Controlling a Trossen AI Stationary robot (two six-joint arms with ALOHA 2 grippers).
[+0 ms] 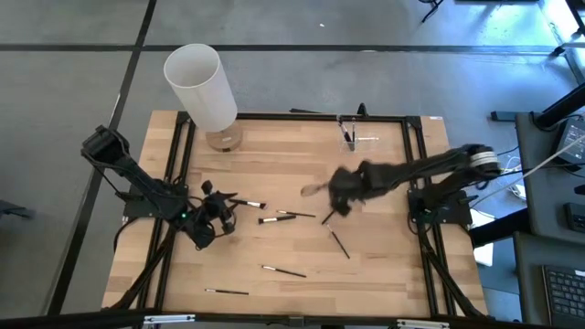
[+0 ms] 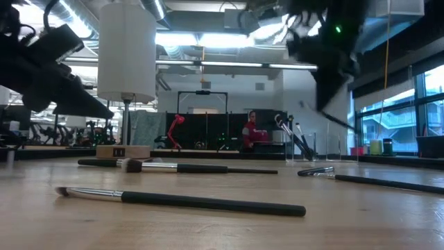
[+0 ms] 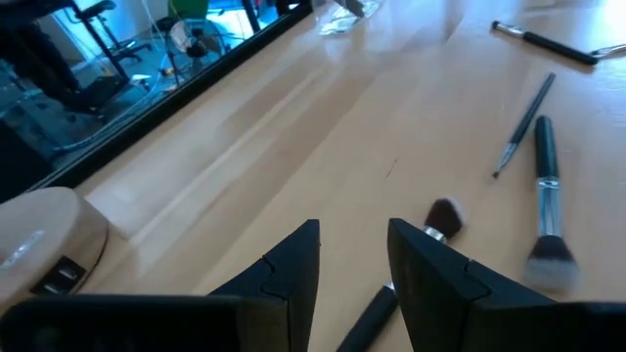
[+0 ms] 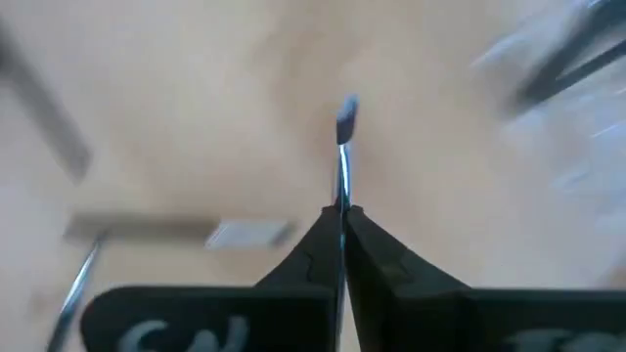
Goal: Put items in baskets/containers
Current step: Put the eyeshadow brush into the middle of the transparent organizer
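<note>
R gripper [image 4: 341, 217] mid-table, raised off wood, fingers clamped on thin brush [image 4: 344, 147]; silver ferrule + tuft stick out past tips. In low view handle hangs slanted below it.

L gripper [image 3: 352, 256] low over table's left part, fingers apart, nothing between; dark-tufted brush [image 3: 442, 217] just beside tips.

Clear holder [image 1: 351, 133] at far edge, few brushes inside. Other brushes [image 1: 283, 270] loose on table [image 1: 274, 151]. White cylinder [image 1: 199, 85] at far-left corner.
</note>
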